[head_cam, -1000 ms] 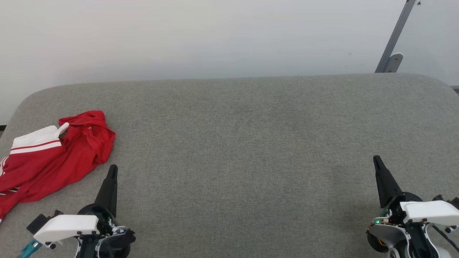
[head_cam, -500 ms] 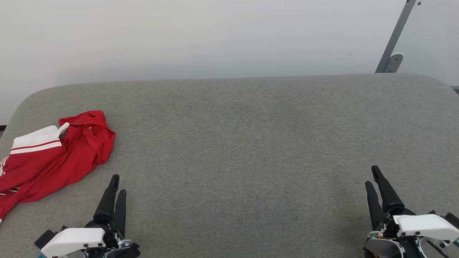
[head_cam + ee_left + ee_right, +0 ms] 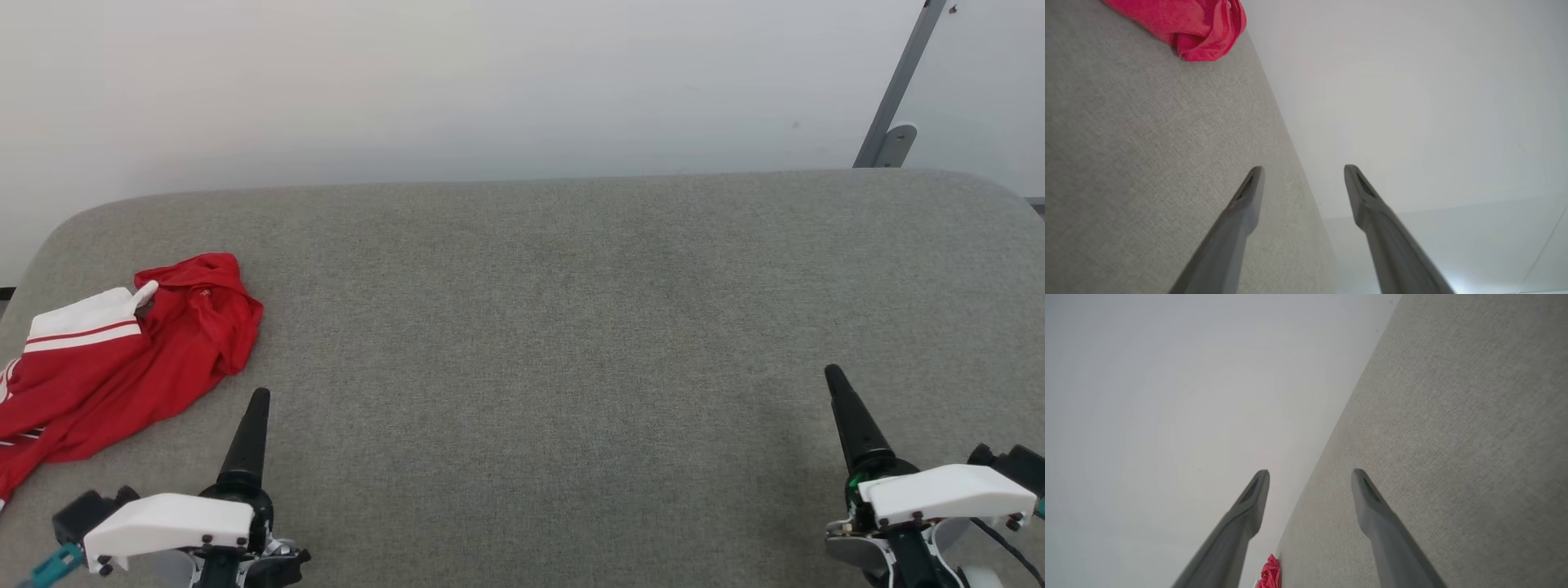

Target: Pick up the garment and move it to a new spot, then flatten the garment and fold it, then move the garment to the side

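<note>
The garment [image 3: 122, 359], bright red with a white sleeve and red-striped trim, lies crumpled at the left edge of the grey padded surface [image 3: 555, 310]. Part of it hangs past that edge. My left gripper [image 3: 258, 400] sits at the lower left, just right of and nearer than the garment, not touching it. In the left wrist view the left gripper [image 3: 1303, 169] is open and empty, with a red fold of the garment [image 3: 1200, 28] at the top left. My right gripper [image 3: 834, 377] is at the lower right, far from the garment. The right wrist view shows the right gripper [image 3: 1310, 473] open and empty, and the garment [image 3: 1270, 573] as a small red patch in the distance.
A white wall [image 3: 490, 82] rises behind the surface's rounded far edge. A grey metal post with a bracket [image 3: 894, 106] leans at the top right. The grey fabric stretches bare between the two grippers.
Both grippers have gone from shut to open. Each wrist has turned and shifted slightly, the right one a little leftward. The garment has not moved.
</note>
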